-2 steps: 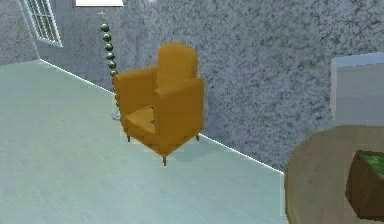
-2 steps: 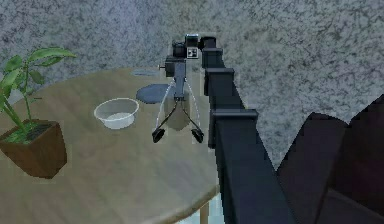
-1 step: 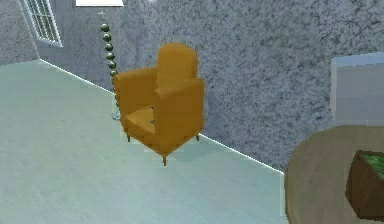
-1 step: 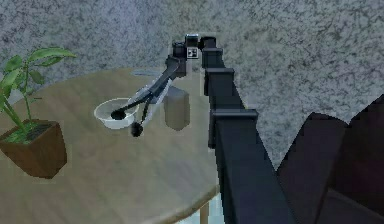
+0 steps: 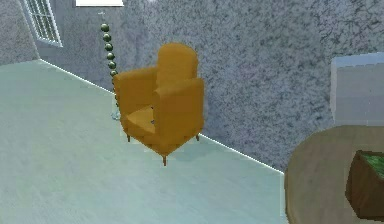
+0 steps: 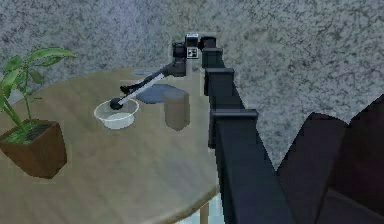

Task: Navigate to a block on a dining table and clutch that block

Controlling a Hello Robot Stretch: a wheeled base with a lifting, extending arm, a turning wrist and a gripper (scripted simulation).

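Ahead of the robot, in the forward view, an orange armchair (image 5: 165, 100) stands against the grey wall, with a lamp (image 5: 108, 52) just behind it and a window (image 5: 42, 20) at the upper left. At the lower right corner a part of a round table (image 5: 315, 185) comes in, carrying a pot (image 5: 366, 177). On the arm side view, the table (image 6: 120, 175) lies under the arm (image 6: 235, 140), and the pot (image 6: 32, 145) with its plant stands at the left. The gripper (image 6: 122, 103) reaches down and left, and its far end is at a white bowl (image 6: 117, 116), so I cannot tell whether it grasps anything or is released. The block (image 6: 177, 108), as I take the grey upright thing to be, stands on the table just right of the bowl, near the fingers. I judge two risks: the fingers may catch the bowl instead, or a sideways move toward the block may push it or knock it over. No brand, label or writing can be read.
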